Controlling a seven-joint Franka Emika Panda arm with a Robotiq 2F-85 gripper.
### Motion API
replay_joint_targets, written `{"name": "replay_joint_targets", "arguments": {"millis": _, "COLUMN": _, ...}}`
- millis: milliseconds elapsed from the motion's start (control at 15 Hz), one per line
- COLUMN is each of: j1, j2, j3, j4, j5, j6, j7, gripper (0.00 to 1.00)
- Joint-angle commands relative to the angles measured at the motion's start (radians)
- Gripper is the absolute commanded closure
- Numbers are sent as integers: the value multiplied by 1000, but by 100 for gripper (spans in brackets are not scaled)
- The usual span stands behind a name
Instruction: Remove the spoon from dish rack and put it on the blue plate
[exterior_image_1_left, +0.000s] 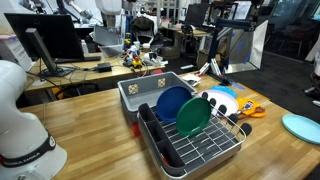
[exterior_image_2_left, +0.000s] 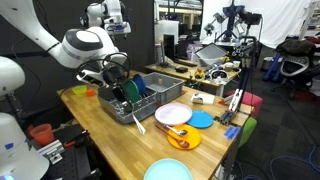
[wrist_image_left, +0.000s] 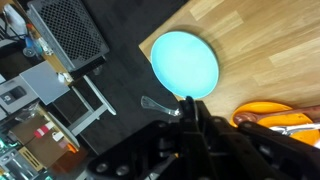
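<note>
Hand (wrist_image_left: 188, 112): closed on the spoon (wrist_image_left: 158, 104) handle, bowl sticking out left in the wrist view.
Spoon: out of the dish rack (exterior_image_1_left: 197, 152), in the air, seen just beside the blue plate (wrist_image_left: 185, 62) rim.
Blue plate: flat at the worktop (exterior_image_1_left: 90, 120) edge, well apart from the rack.
Dish rack: green plate (exterior_image_1_left: 193, 116) and dark blue plate (exterior_image_1_left: 171, 101) standing upright inside.
Orange plate (wrist_image_left: 272, 108): on the worktop, right of the blue plate.

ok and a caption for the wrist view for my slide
Wrist view: fingers holding a metal spoon above the wooden table, pale blue plate ahead, orange plate at lower right.
</note>
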Motion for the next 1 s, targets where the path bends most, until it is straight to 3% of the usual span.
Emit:
{"name": "replay_joint_targets", "arguments": {"millis": 0, "j1": 0, "j2": 0, "j3": 0, "j4": 0, "j5": -3, "j6": -4, "j7": 4, "gripper": 92}}
{"name": "replay_joint_targets", "arguments": {"millis": 533, "j1": 0, "j2": 0, "j3": 0, "j4": 0, "j5": -4, "j6": -10, "j7": 4, "gripper": 92}}
{"name": "replay_joint_targets", "arguments": {"millis": 600, "j1": 0, "j2": 0, "j3": 0, "j4": 0, "j5": -4, "j6": -10, "j7": 4, "gripper": 98}}
{"name": "replay_joint_targets", "arguments": {"millis": 667, "j1": 21, "j2": 44, "j3": -42, "j4": 15, "j5": -57, "j6": -40, "j7": 45, "gripper": 98}}
{"name": "replay_joint_targets", "arguments": {"millis": 933, "j1": -52, "j2": 109, "j3": -45, "j4": 51, "j5": -138, "j6": -105, "j7": 128, "gripper": 98}}
